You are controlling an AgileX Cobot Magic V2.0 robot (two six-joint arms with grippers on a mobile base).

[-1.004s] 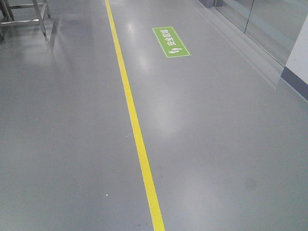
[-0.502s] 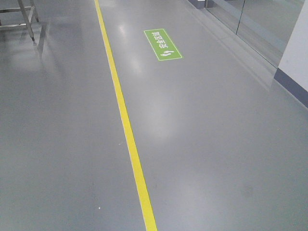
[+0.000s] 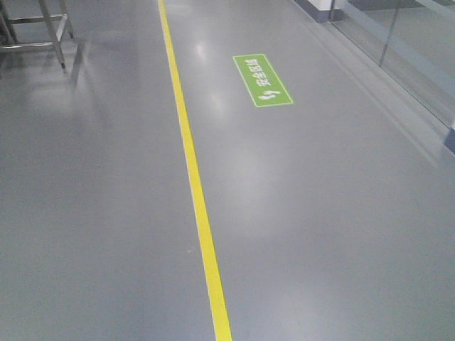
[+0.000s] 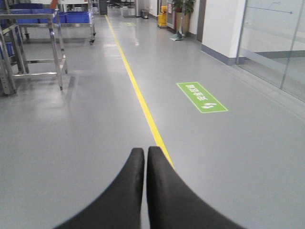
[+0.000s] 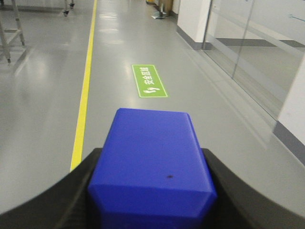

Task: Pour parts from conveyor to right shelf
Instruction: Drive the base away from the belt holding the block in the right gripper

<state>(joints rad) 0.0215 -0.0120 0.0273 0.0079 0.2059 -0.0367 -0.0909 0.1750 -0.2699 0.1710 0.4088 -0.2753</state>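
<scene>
Grey floor [image 3: 320, 213], yellow line [image 3: 201, 213], green sign [image 3: 263, 80], right pincer [image 5: 150, 155] gripping block [image 5: 152, 138]

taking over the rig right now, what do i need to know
Left gripper: shut, empty.
Right gripper: shut on the bright-blue plastic block.
Surroundings: glossy grey floor with a yellow line. The conveyor is not in view. Steel racks with blue bins stand far off in the left wrist view.
Done: block picked up.
Left: reach the shelf and tip the block into a bin.

Green floor sign [image 3: 263, 79] shifted right and down.
</scene>
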